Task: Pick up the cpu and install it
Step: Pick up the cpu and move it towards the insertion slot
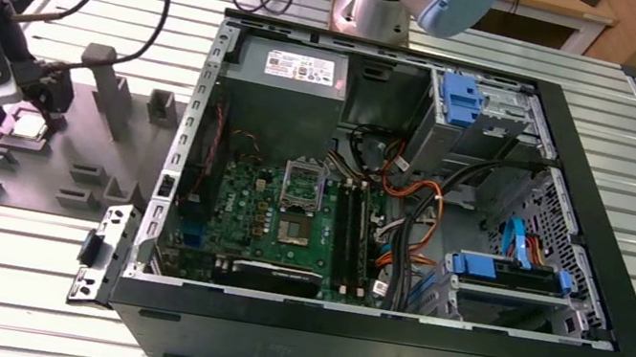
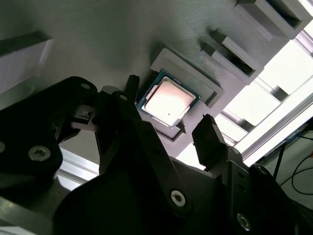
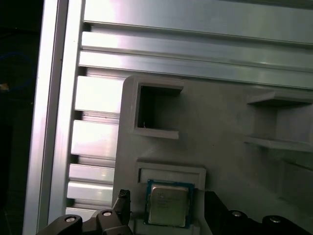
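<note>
The cpu (image 2: 168, 101) is a small square chip with a dull silvery top. It lies flat in a shallow pocket of the grey holder plate (image 1: 34, 175), at the exterior view's left. My gripper (image 2: 171, 115) hangs just above it, open, with one dark finger (image 2: 131, 87) on one side of the chip and the other finger on the opposite side, neither touching it. In the first wrist view the cpu (image 3: 167, 203) sits between the same two fingertips (image 3: 123, 201) of the gripper (image 3: 167, 209). In the exterior view the gripper (image 1: 29, 113) stands over the cpu (image 1: 29, 128).
An open black computer case (image 1: 394, 342) lies right of the holder plate, with the green motherboard (image 1: 258, 227) and its silvery socket frame (image 1: 302, 181) inside. Cables (image 1: 411, 204), blue drive brackets (image 1: 510, 272) and a grey box (image 1: 288, 86) crowd the case. Upright posts (image 1: 111, 90) rise from the plate.
</note>
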You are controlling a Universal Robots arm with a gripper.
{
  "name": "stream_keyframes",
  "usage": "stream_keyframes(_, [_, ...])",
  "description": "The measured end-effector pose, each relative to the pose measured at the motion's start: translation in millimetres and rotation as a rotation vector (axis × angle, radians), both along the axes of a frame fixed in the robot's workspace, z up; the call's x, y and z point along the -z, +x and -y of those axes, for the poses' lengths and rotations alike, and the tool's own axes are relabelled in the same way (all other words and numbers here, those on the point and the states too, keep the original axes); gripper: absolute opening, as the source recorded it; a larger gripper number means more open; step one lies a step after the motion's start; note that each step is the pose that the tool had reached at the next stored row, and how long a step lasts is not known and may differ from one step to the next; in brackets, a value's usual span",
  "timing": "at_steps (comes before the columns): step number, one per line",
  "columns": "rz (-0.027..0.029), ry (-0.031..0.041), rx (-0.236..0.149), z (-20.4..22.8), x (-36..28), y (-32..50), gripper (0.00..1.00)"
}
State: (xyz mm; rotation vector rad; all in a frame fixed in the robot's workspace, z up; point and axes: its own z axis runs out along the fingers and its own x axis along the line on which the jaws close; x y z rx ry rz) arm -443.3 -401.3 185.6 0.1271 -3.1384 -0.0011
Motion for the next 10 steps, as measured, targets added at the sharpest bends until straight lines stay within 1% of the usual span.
stream_keyframes(10, [0.0000,0.0000,0.000,0.0,0.5,0.0,0.69])
